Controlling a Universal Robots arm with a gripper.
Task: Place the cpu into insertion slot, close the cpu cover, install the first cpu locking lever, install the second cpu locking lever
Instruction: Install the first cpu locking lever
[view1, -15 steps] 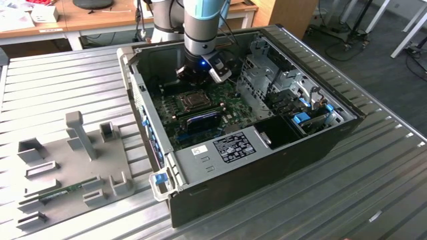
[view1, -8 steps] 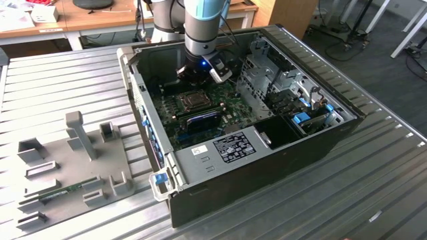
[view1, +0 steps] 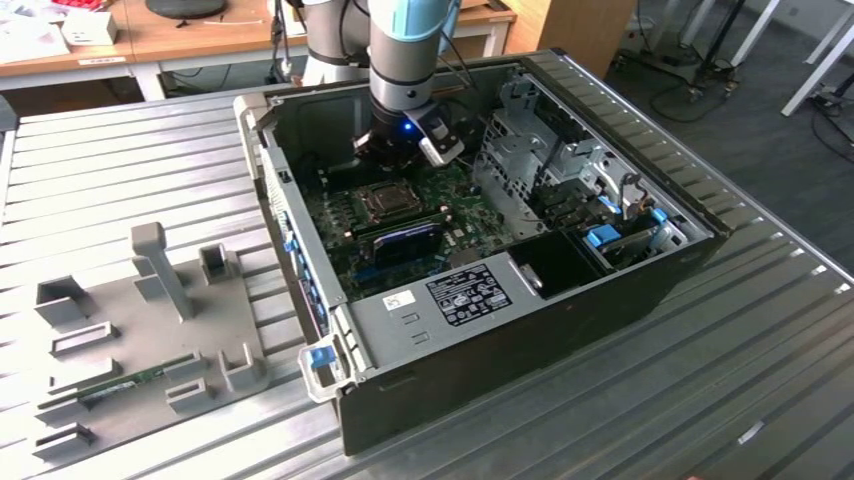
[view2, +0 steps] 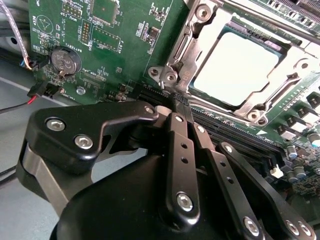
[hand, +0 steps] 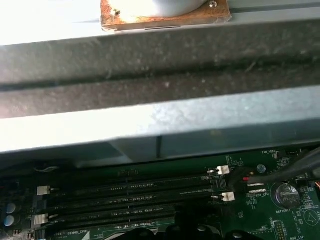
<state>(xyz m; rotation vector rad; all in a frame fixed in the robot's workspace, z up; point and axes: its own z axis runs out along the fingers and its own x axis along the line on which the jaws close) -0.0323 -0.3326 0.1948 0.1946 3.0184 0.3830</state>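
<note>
The cpu (view2: 235, 67) lies flat in the insertion slot (view1: 363, 203) on the green motherboard (view2: 115, 30) inside the open computer case. In the exterior view it is a small grey-brown square (view1: 390, 200). The cpu cover (view2: 245, 102) is down, its silver frame lying around the chip. A thin silver rod (view2: 280, 31) runs along one edge of the socket. My gripper (view2: 179, 102) hangs just above the board beside a corner of the socket, its black fingers (view2: 182, 150) shut together with nothing between them. In the exterior view the gripper (view1: 387, 158) sits just behind the socket.
Black memory slots (hand: 130, 192) and a coin battery (view2: 66, 60) flank the socket. Cables (view2: 20, 60) run along the case wall (hand: 160, 125). A drive cage (view1: 534, 150) fills the case's right. On the exterior view's left stands a grey fixture plate (view1: 147, 330) with a memory stick (view1: 127, 382).
</note>
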